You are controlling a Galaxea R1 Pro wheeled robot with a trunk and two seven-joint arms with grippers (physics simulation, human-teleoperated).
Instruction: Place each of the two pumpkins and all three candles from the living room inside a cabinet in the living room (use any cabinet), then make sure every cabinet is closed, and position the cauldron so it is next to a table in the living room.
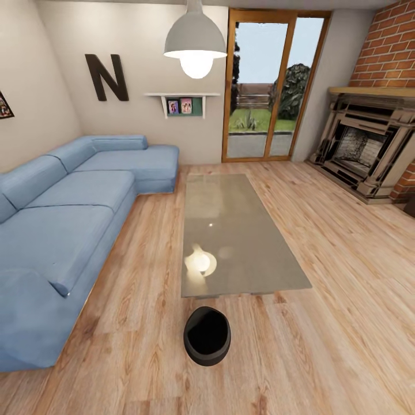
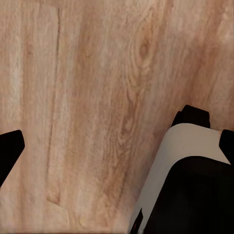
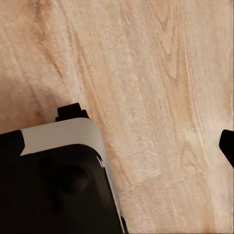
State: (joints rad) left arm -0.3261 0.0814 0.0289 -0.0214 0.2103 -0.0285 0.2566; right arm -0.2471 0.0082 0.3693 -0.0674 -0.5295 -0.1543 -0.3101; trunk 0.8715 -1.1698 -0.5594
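My view: black cauldron [image 1: 207,336] on plank floor [image 1: 346,323] just beside glass table [image 1: 236,230]; blue sofa [image 1: 63,230] at left; my grippers open and empty.

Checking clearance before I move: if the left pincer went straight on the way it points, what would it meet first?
Probably the bare wooden floor; nothing else shows in that line, though the depth is unclear.

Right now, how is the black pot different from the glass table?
The cauldron is round and black; the table is a flat grey rectangle. The cauldron is much smaller than the table. The table's shiny top mirrors the lamp; the cauldron's mouth looks dark. Both stand on the wooden floor, close together.
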